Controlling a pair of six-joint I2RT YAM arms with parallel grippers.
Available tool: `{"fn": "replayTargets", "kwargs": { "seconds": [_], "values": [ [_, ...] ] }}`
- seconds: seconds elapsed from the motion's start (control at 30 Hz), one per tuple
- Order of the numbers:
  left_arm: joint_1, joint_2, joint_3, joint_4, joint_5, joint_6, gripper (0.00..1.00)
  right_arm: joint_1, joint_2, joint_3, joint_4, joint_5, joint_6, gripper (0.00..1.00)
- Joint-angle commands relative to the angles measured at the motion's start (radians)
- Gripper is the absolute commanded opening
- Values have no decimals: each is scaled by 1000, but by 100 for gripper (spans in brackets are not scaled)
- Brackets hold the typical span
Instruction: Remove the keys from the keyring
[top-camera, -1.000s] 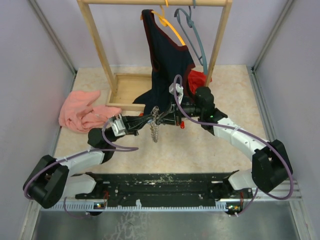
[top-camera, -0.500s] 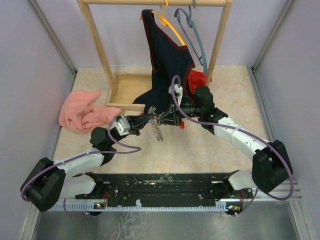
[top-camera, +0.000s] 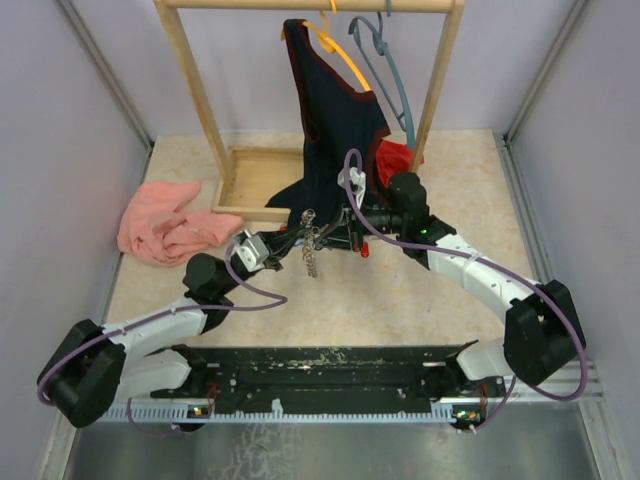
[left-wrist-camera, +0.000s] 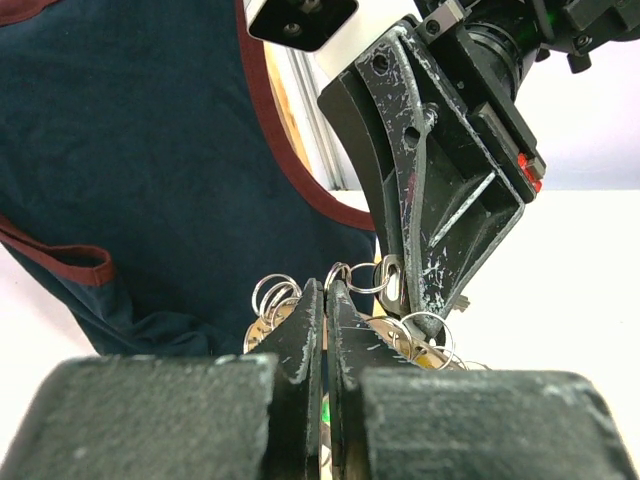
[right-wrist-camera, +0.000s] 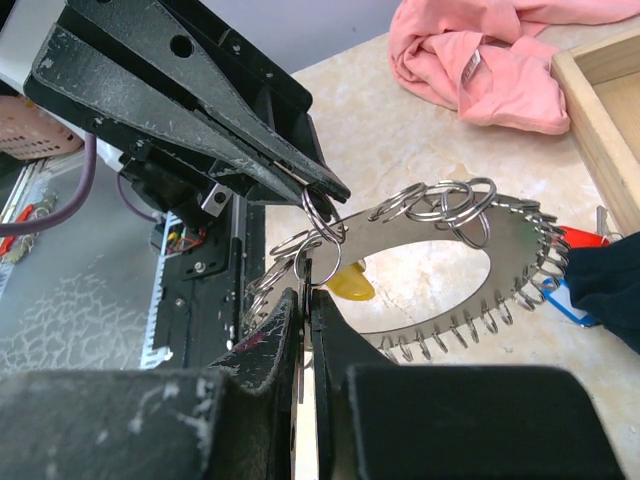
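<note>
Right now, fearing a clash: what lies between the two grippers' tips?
Right wrist view: only split rings on the keyring separate the left gripper from the right gripper.

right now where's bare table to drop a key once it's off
Bare table between the black base rail and the keyring, and right of the wooden rack. Crowded farther back around the navy garment; pink cloth takes the left.

Lilac walls (top-camera: 60, 150), beige marbled tabletop (top-camera: 400, 300)
</note>
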Motion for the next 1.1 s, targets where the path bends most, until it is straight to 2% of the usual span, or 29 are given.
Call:
{"fn": "replayTargets", "kwargs": {
  "seconds": [0.0, 0.6, 1.07],
  "values": [
    [-4, -24, 36, 5, -66, 47, 0, 2, -31, 41, 30, -19, 11, 0],
    [-9, -12, 55, -115, -48, 110, 0, -5, -31, 48, 17, -21, 13, 0],
    [-8, -4, 88, -287, 21, 145, 0, 1, -20, 149, -281, 28, -223, 0]
  ]
}}
